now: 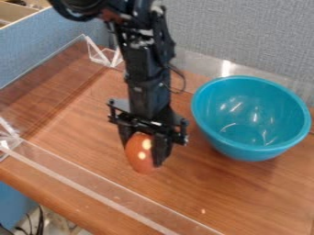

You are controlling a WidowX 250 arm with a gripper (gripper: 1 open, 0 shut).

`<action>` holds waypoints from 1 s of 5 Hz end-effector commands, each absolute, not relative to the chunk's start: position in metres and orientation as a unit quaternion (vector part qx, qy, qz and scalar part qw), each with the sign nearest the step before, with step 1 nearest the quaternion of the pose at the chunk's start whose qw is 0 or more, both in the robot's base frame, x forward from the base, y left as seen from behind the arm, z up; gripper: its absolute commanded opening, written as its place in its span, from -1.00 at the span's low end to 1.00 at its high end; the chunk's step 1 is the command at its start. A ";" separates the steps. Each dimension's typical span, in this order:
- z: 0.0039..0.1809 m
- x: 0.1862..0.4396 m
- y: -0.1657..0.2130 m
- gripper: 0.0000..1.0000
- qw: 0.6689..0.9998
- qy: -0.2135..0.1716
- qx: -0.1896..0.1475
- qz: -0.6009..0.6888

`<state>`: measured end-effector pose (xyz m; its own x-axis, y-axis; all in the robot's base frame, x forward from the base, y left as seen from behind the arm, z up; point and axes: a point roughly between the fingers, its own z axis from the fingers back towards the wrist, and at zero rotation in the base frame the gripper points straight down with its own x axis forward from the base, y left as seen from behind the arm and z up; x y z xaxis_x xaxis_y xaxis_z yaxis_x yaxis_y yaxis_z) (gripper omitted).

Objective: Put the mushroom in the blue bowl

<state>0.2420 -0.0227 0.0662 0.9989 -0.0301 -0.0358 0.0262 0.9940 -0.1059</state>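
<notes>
A clear wall (73, 179) ran along the near edge of the wooden worktop (68, 119), with a low blue partition (31, 41) behind it on the left. Near the middle the black arm (145, 64) came straight down, its hand (145, 156) clenched on the mushroom (142, 156), the orange-brown cap showing between the fingers. The mushroom hung just above the wood, not resting on it. To the right, apart from the hand, stood the blue bowl (292, 133), upright on the worktop.
</notes>
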 end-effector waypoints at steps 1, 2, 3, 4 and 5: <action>0.072 0.254 -0.027 -1.00 0.998 -0.002 -0.052 -0.028; 0.077 0.271 -0.039 -1.00 0.998 -0.010 -0.048 -0.029; 0.094 0.290 -0.058 -1.00 0.999 -0.016 -0.041 -0.027; 0.101 0.313 -0.089 -1.00 0.998 -0.015 -0.042 -0.034; 0.104 0.330 -0.112 -1.00 0.996 -0.017 -0.047 -0.069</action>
